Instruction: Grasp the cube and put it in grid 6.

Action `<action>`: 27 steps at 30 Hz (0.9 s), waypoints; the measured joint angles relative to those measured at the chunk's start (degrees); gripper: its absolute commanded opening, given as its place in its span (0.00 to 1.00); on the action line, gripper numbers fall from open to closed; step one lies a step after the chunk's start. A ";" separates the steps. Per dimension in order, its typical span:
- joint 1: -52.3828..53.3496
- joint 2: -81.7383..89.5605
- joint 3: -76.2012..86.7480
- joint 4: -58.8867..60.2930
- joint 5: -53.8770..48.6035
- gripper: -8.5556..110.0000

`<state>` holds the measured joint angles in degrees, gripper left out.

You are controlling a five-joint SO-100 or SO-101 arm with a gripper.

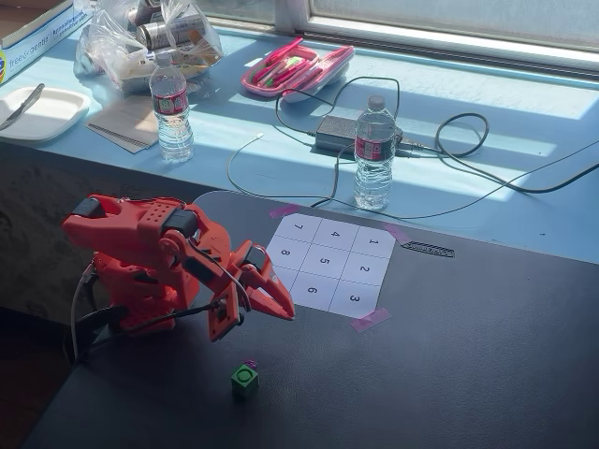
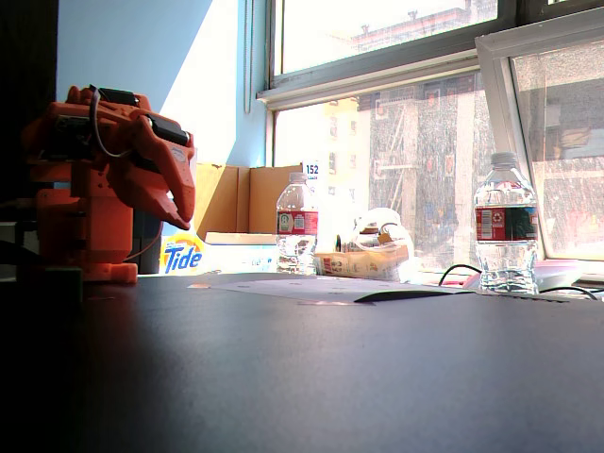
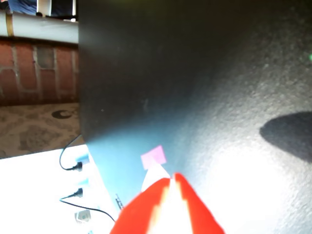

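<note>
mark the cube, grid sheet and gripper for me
cube [image 1: 244, 379]: fixed view, its green top face.
grid sheet [image 1: 329, 262]: fixed view, cell 5 at centre.
gripper [image 1: 259, 313]: fixed view, between the fingertips.

Your arm [image 1: 150, 267] looks like matt orange-red plastic, and so does its gripper [image 1: 257, 313]. The table [image 1: 449, 355] has a dark, matt, finely grained top. The numbered grid [image 1: 332, 265] looks like white paper held by pink tape [image 1: 371, 320]. The two water bottles [image 1: 373, 154] are clear, glossy plastic. The green cube [image 1: 244, 379] looks smooth.
</note>
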<state>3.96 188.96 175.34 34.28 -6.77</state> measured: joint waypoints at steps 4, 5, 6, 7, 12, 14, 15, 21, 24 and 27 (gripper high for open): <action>-1.41 0.00 0.00 3.16 0.00 0.07; -1.41 0.00 0.00 3.60 0.00 0.07; -1.14 0.00 0.00 3.78 0.00 0.07; -0.97 0.00 0.00 3.96 0.00 0.07; -1.14 0.00 0.00 4.13 0.00 0.07; -1.14 0.00 0.00 4.57 0.00 0.07; -1.14 0.00 0.00 4.66 0.00 0.07; -1.05 0.00 0.00 4.83 0.00 0.07; -1.05 0.00 0.00 4.83 0.00 0.07; -1.05 0.00 0.00 4.83 0.00 0.07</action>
<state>2.90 188.96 175.34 39.11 -6.77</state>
